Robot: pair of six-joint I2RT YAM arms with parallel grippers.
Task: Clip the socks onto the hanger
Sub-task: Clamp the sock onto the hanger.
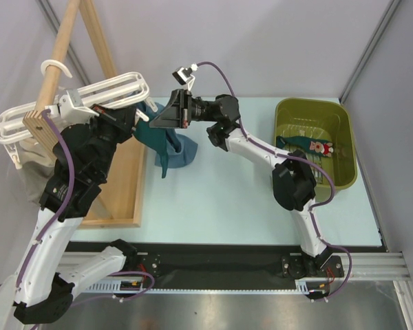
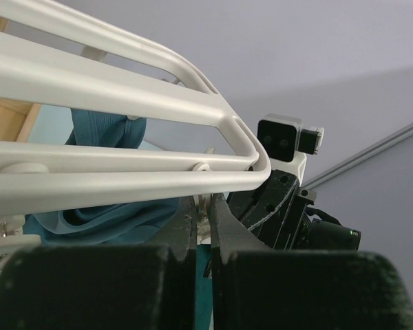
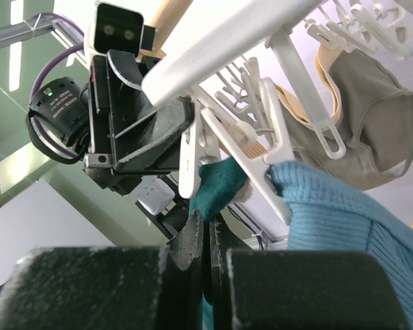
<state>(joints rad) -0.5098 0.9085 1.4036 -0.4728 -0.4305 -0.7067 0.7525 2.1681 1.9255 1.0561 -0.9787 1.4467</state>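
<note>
Socks [image 1: 171, 150], teal and ribbed steel-blue, hang from white hanger [image 1: 113, 86].

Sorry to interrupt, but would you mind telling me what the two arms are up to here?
They are hanging socks on the white hanger. The left gripper is shut on one of its clips, and the right gripper holds a teal sock up against that clip. A blue sock already hangs from the next clip. A patterned sock lies in the green bin.
</note>
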